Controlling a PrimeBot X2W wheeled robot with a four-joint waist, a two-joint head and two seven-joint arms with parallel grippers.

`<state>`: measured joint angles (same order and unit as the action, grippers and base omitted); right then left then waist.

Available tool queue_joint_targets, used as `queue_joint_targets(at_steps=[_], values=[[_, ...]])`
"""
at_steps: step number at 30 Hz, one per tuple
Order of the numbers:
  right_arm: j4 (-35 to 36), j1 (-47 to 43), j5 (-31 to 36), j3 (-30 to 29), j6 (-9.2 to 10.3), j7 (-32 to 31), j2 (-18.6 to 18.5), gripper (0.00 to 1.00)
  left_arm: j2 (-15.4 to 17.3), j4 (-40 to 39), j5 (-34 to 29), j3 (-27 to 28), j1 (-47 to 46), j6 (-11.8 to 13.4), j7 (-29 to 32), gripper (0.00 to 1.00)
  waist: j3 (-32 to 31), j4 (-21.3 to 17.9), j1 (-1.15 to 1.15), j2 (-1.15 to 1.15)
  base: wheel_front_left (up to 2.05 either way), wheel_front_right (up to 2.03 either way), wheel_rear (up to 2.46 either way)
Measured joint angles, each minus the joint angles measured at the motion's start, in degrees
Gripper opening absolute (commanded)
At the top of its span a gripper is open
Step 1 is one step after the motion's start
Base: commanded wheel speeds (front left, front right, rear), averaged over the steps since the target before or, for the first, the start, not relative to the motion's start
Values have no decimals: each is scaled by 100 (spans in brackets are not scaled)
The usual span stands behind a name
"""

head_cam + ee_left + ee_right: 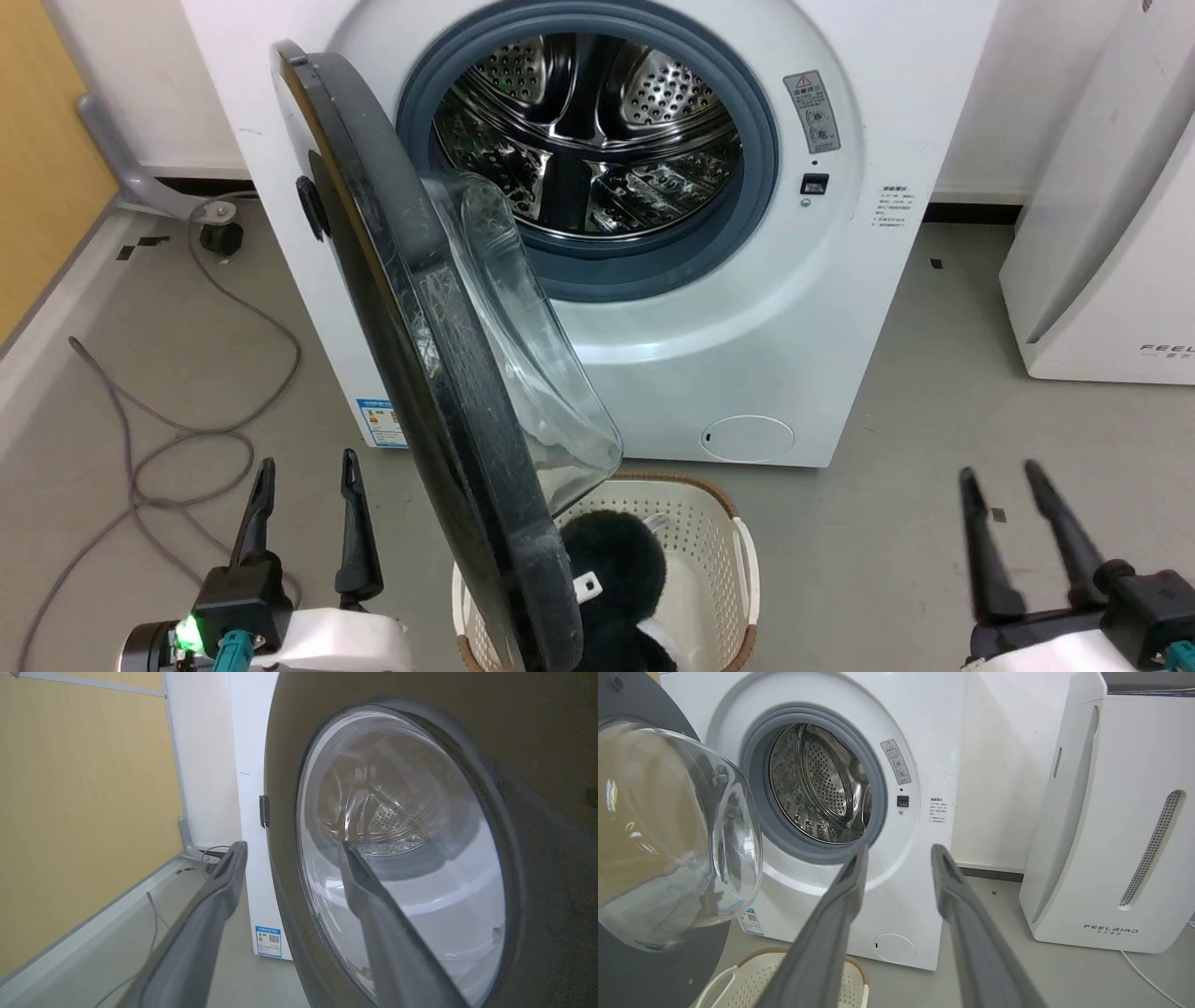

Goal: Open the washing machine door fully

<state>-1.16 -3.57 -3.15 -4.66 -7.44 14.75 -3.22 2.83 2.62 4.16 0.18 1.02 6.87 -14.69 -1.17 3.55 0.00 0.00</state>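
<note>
The white washing machine stands ahead with its steel drum uncovered. Its glossy black washing machine door swings out toward me on its left-side hinge, edge-on, the clear glass bowl bulging right. My left gripper is open at the lower left, left of the door's outer face and apart from it. In the left wrist view the door looms close on the right, past my left gripper. My right gripper stands open at the lower right, holding nothing. The right wrist view has the door at left, the machine ahead and my right gripper.
A cream laundry basket with dark clothes sits under the door's lower edge. A grey cable loops over the floor at left beside a yellow wall. A white FEELBIRD appliance stands to the right.
</note>
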Motion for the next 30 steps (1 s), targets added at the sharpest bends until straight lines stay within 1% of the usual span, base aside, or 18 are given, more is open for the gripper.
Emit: queue_joint_targets(at_steps=[3, 4, 5, 6, 11, 18, 22, 25, 30], values=[[19, 0, -38, -5, 0, 0, 2, 100, -1, -15, 13, 33, 0, 3, -1, 100, -6, 15, 0, 0, 0, 0, 0], [36, 0, -38, -7, 0, 0, 3, 100, 0, -31, -5, 53, -1, 3, 0, 89, -6, 22, 0, 0, 0, 0, 0], [54, -1, -38, -11, 0, 0, 4, 100, -1, -70, -2, 73, -2, 4, 0, 34, -5, 32, 0, 0, 0, 0, 0], [73, -1, -41, -20, 0, 0, 5, 100, -1, -126, -2, 98, -10, 4, 0, 0, -5, 46, 0, 0, 0, 0, 0], [144, -15, -55, -46, 0, 0, 7, 100, 0, -594, 4, 236, -270, 24, -2, 0, -6, 125, 0, 0, 0, 0, 0], [199, -75, -55, -30, 0, 0, 9, 100, 0, -1539, 4, 160, -713, -52, -5, 0, -2, 164, 0, 0, 0, 0, 0], [274, -77, -66, -29, 0, 0, 9, 100, 1, -2049, -4, -210, -827, -133, -7, 0, -7, 172, 0, 0, 0, 0, 0], [311, -85, -98, -16, 0, 0, 9, 100, 0, -2285, -74, -632, -836, -300, -7, 0, -18, 171, 0, 0, 0, 0, 0], [344, -102, -141, 1, 0, 0, 9, 100, -3, -2415, -177, -1277, -822, -559, -7, 0, -41, 184, 0, 0, 0, 0, 0]])
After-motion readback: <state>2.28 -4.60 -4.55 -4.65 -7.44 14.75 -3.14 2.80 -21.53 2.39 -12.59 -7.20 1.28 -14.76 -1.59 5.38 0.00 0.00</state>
